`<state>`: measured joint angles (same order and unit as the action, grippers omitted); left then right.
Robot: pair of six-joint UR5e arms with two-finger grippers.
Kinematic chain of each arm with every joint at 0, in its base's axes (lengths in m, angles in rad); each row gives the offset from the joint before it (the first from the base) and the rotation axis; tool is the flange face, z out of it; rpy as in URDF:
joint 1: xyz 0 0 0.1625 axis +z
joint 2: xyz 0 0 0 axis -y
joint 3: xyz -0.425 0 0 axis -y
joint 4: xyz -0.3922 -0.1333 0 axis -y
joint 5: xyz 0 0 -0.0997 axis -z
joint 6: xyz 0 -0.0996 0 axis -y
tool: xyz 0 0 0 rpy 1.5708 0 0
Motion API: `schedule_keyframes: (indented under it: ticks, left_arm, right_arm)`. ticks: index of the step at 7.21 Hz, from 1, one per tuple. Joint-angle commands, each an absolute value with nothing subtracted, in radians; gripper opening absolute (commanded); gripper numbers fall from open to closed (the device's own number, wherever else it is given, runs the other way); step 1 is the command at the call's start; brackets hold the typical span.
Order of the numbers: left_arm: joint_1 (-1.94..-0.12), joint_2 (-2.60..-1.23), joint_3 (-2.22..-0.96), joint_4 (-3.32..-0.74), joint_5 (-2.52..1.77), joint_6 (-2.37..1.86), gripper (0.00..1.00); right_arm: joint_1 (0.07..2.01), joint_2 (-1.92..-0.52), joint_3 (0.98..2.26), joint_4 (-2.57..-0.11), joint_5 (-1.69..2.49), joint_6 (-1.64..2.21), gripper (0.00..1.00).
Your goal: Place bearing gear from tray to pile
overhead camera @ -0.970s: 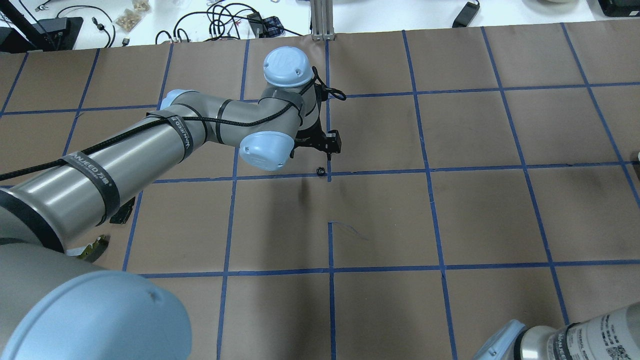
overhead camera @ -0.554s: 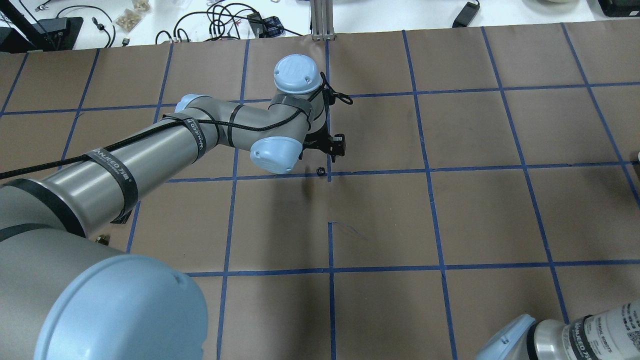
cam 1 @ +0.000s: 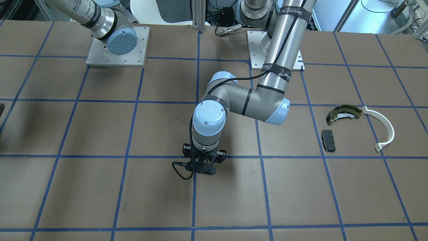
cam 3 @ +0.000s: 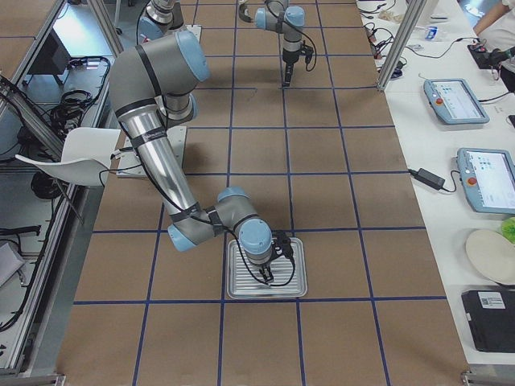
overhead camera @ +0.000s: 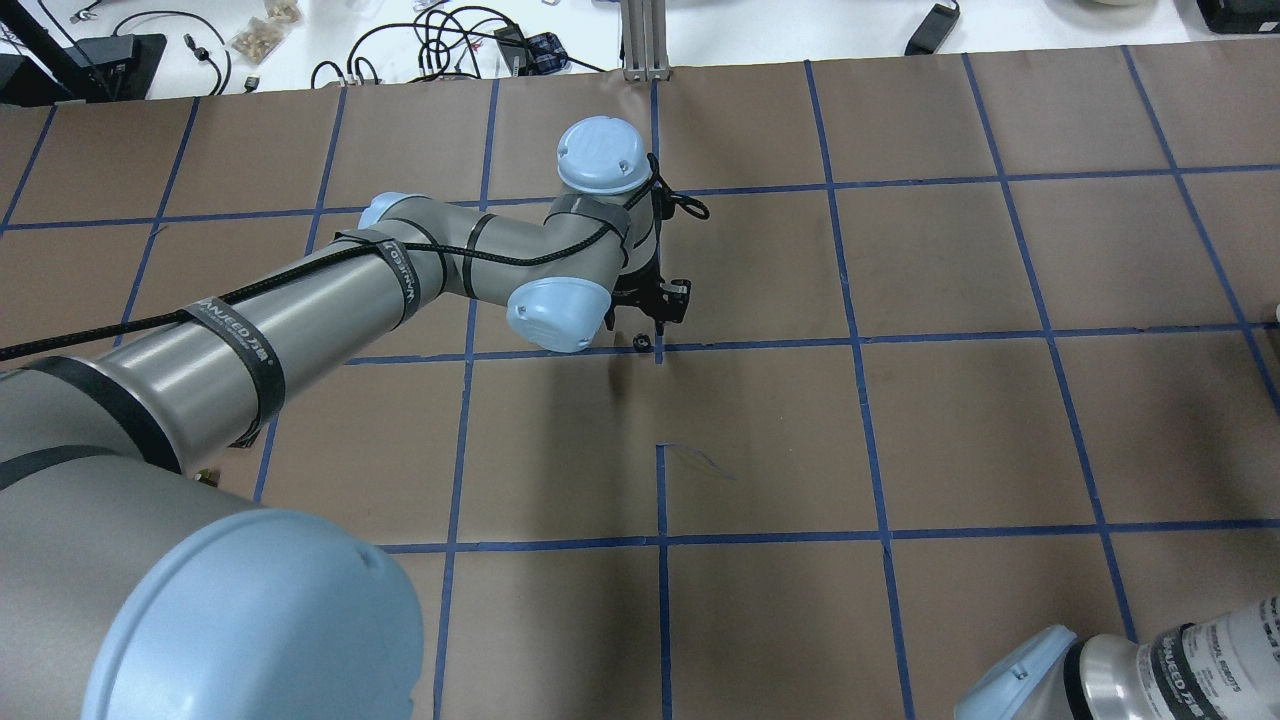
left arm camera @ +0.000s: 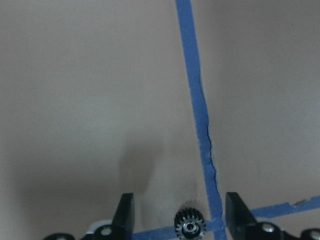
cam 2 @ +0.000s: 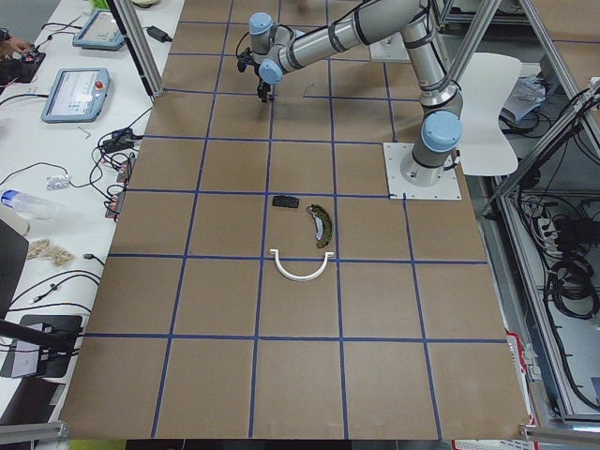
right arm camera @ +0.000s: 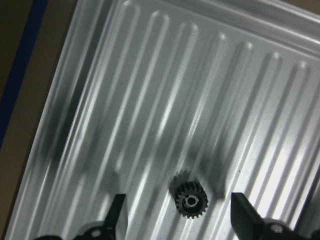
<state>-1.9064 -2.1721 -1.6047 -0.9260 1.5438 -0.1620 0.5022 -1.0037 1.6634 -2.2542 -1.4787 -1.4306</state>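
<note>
A small black bearing gear (left arm camera: 189, 225) lies on blue tape at mid-table; it also shows in the overhead view (overhead camera: 641, 343). My left gripper (left arm camera: 180, 216) is open, its fingers on either side of this gear, low over the table (overhead camera: 652, 328). A second black gear (right arm camera: 190, 201) lies in the ribbed metal tray (right arm camera: 150, 100). My right gripper (right arm camera: 180, 217) is open over it, fingers on either side. The pile sits apart: an olive brake shoe (cam 1: 344, 112), a black pad (cam 1: 328, 140) and a white arc strip (cam 1: 384, 129).
The tray (cam 3: 241, 281) stands near the table's end on my right. The table is brown paper with a blue tape grid. Cables and boxes lie on the white bench (overhead camera: 450, 40) beyond the far edge. An aluminium post (overhead camera: 645, 40) stands at the far middle.
My left gripper has come down and closer to the gear on the tape, and the arm has stretched a little forward. The gear has not moved.
</note>
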Motion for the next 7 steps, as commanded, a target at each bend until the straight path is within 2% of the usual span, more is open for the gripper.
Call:
schedule_keyframes:
  ticks: [1, 2, 3, 4, 5, 6, 7]
  left_arm:
    - [-1.907, -2.174, -1.609, -0.939, 1.545, -0.163, 0.68]
    - [-1.907, -2.172, -1.602, -0.956, 1.545, -0.163, 0.66]
    - [-1.907, -2.174, -1.6, -0.956, 1.543, -0.163, 0.51]
    - [-1.907, -2.175, -1.601, -0.957, 1.545, -0.163, 0.43]
    - [-1.907, -2.183, -1.601, -0.957, 1.543, -0.163, 0.21]
    - [-1.907, -2.184, -1.6, -0.957, 1.543, -0.164, 0.18]
    - [-1.907, -2.184, -1.598, -0.959, 1.543, -0.164, 0.0]
  right_arm:
    - [0.503, -0.996, 1.663, -2.258, -1.477, -1.433, 0.48]
    - [0.508, -0.997, 1.661, -2.304, -1.477, -1.433, 0.46]
    - [0.508, -0.994, 1.663, -2.304, -1.477, -1.433, 0.33]
    - [0.508, -0.994, 1.663, -2.304, -1.477, -1.436, 0.2]
    - [0.508, -0.993, 1.664, -2.304, -1.477, -1.451, 0.15]
    - [0.508, -0.992, 1.666, -2.301, -1.477, -1.451, 0.15]
    - [0.511, -1.0, 1.663, -2.292, -1.479, -1.451, 0.15]
